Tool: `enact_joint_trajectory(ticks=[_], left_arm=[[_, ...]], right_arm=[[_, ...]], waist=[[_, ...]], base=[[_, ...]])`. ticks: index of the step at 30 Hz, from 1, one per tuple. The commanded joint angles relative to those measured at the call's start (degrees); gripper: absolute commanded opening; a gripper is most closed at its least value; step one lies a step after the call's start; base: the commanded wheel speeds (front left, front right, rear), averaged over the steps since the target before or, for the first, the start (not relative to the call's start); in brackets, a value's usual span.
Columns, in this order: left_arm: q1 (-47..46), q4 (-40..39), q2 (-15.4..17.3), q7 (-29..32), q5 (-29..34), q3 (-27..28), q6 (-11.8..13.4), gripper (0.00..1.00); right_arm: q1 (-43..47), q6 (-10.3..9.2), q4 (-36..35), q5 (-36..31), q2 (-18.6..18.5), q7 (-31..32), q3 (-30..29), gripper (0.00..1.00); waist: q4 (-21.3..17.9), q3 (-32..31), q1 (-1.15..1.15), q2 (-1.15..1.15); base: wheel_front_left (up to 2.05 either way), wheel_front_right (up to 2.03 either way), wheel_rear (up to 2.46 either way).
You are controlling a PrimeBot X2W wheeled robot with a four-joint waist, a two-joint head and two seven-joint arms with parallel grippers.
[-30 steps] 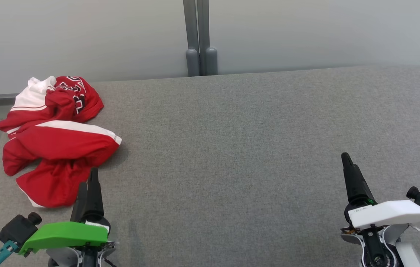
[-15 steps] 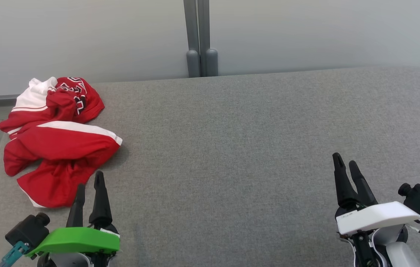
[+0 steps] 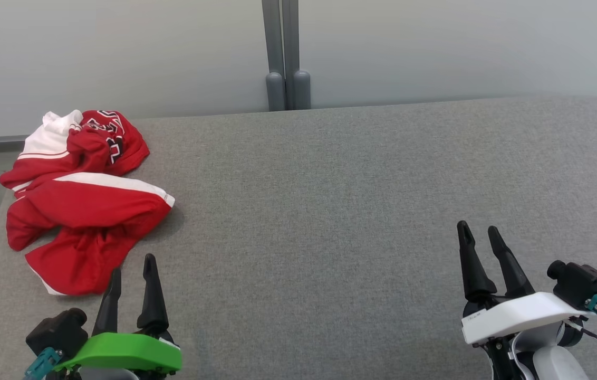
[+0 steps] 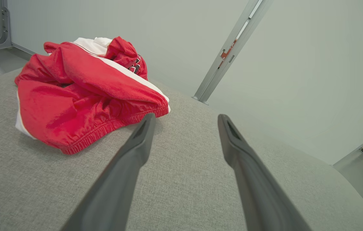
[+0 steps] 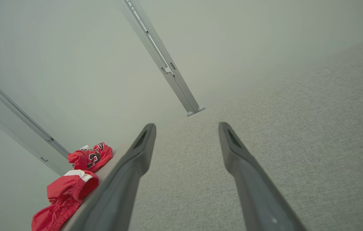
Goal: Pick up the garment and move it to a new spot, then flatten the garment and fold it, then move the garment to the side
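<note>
Just ahead of the left gripper (image 3: 132,264) with the green cover lies a crumpled red cloth garment (image 3: 85,203) with white stripes and black-and-white letters, heaped on the grey fabric table top (image 3: 330,211). That gripper and the right gripper (image 3: 477,227) with the white cover, far from the garment, both have fingers spread wide and hold nothing.

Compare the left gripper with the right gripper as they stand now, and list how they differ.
The left gripper wears a green cover; the right gripper wears a white cover. The left gripper sits close beside the red garment, while the right gripper is far from it across the grey padded surface. Both have dark fingers spread open and hold nothing.
</note>
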Motion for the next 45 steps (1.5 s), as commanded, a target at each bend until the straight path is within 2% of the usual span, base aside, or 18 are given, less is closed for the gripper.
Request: enact_joint_trajectory(ticks=[1,16,45], left_arm=[[0.27,-0.31,0.46,-0.62,1.84,-0.18,0.17,1.0],[1.03,0.59,0.53,-2.61,9.02,-1.54,0.59,1.0],[2.88,1.3,0.62,-5.88,20.56,-2.61,1.68,1.0]], right_arm=[[0.33,0.04,-0.5,-1.89,-0.3,-0.64,0.4,1.0],[0.66,0.04,1.08,-10.08,-0.38,-2.64,2.4,1.0],[1.67,0.05,0.44,-23.27,-0.48,-5.91,2.48,1.0]], waist=[[0.01,-0.02,0.0,0.0],[0.07,-0.14,0.0,0.0],[0.21,-0.39,0.0,0.0]], base=[[0.0,0.0,0.0],[0.0,0.0,0.0],[0.0,0.0,0.0]])
